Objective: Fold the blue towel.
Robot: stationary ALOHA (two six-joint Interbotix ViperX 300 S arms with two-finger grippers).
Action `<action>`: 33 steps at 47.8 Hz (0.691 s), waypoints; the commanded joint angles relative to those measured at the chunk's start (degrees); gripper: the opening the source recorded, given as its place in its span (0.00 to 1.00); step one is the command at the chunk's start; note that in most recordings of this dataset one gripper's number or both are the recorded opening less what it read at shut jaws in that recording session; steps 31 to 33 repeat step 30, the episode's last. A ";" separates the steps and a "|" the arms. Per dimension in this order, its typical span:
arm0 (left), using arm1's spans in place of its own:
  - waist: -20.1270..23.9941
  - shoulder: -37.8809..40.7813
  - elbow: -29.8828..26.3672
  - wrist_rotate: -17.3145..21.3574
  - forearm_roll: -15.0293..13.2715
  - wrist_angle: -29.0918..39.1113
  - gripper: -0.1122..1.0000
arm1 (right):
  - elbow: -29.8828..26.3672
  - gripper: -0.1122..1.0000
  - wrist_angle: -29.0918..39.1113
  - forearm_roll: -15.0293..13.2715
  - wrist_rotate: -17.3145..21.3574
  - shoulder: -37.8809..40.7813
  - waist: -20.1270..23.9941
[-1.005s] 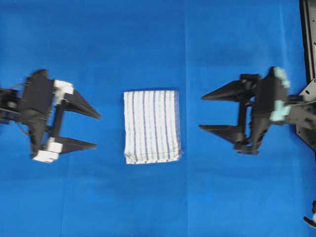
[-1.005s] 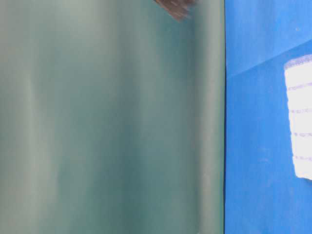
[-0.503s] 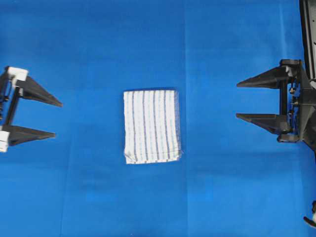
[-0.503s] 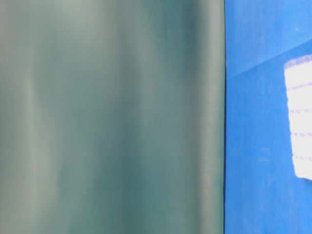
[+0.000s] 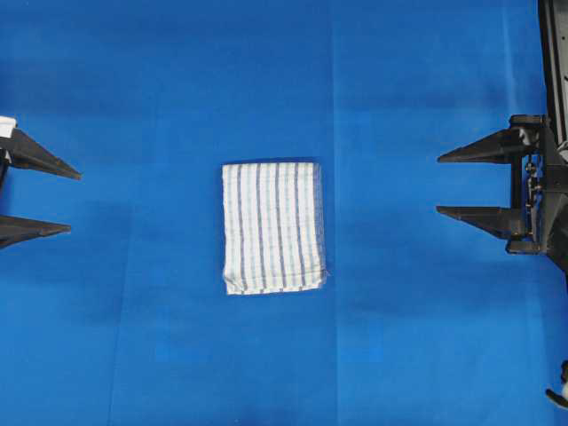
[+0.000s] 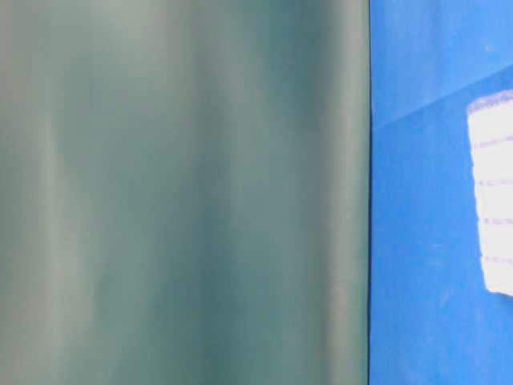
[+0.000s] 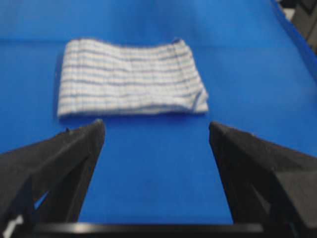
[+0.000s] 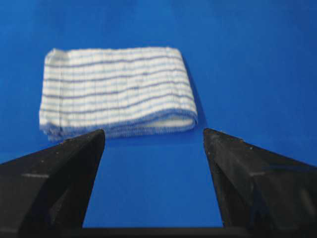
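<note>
Blue table covering (image 5: pixel 399 355): both hands wide-splayed, flanking folded towel (image 5: pixel 272 227).

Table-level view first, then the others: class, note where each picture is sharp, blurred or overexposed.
Table-level view: soft throughout, the white striped woven towel washed out, a blurred grey-green surface filling most of the frame. Overhead view: sharp and evenly lit. Left wrist view: towel slightly blurred, black fingers blurred. Right wrist view: towel sharper, near fingers soft.

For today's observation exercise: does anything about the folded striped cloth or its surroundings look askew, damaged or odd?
Little stands out. The white woven towel with blue stripes lies folded and square on the blue table covering; only its lower corners pucker slightly.
</note>
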 commanded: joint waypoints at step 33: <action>0.79 -1.67 1.41 0.26 0.18 -1.14 0.83 | 1.05 0.81 -0.79 0.26 1.67 0.44 0.09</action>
